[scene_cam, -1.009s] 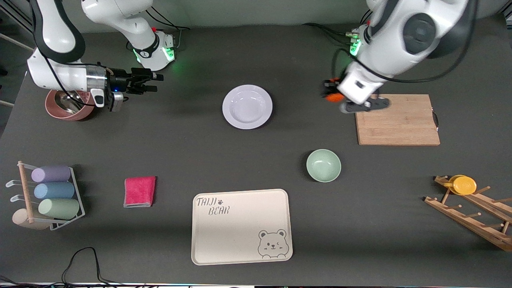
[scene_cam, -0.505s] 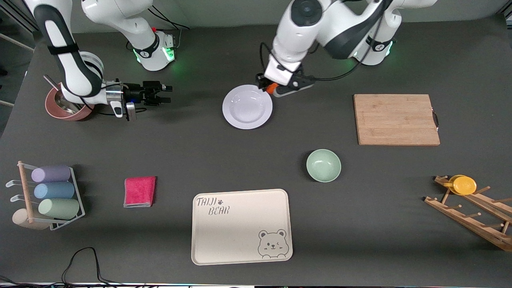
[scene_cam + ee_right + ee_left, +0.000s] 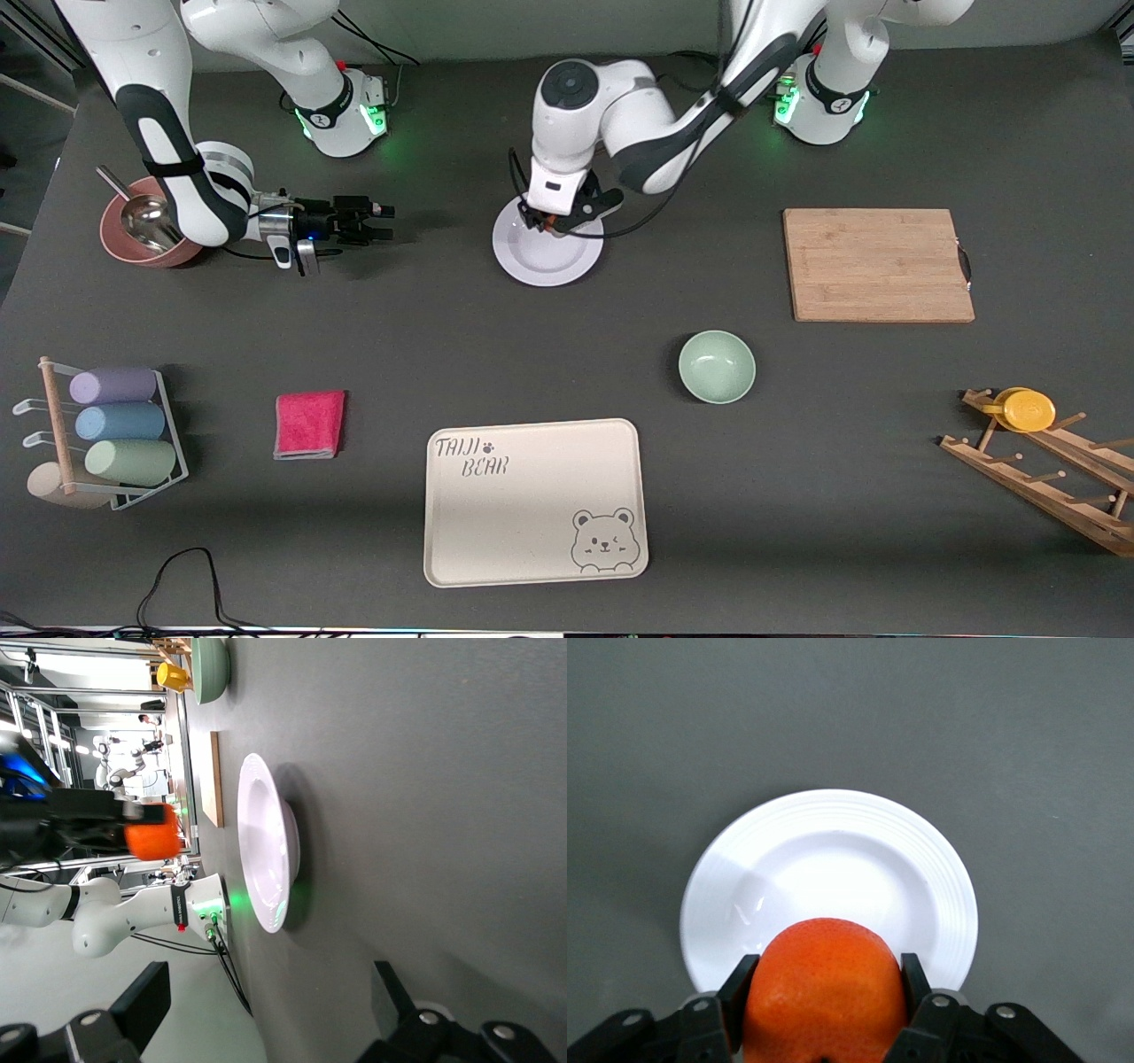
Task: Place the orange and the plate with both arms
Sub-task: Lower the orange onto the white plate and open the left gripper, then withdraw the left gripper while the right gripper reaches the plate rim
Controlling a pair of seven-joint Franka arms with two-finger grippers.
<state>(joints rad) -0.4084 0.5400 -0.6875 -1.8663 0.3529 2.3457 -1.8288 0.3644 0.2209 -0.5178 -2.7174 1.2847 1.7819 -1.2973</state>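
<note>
A: Well, from the front we see the left gripper [image 3: 551,221] over the plate [image 3: 547,257], its orange [image 3: 551,225] nearly hidden.

B: Its wrist shows the orange [image 3: 824,988] pinched above the plate's [image 3: 833,877] rim; dropped there, we'd risk it rolling off.

A: Our right gripper [image 3: 266,1010] waits spread wide beside it.

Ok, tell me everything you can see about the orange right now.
The orange is small, round and bright orange, with a finely dimpled peel. The left gripper is shut on it, one black finger pressed against each side, and holds it up in the air over the white plate. The right wrist view shows a clear gap between the fruit and the plate, so it touches only the fingers. Its underside and stem spot are hidden.
</note>
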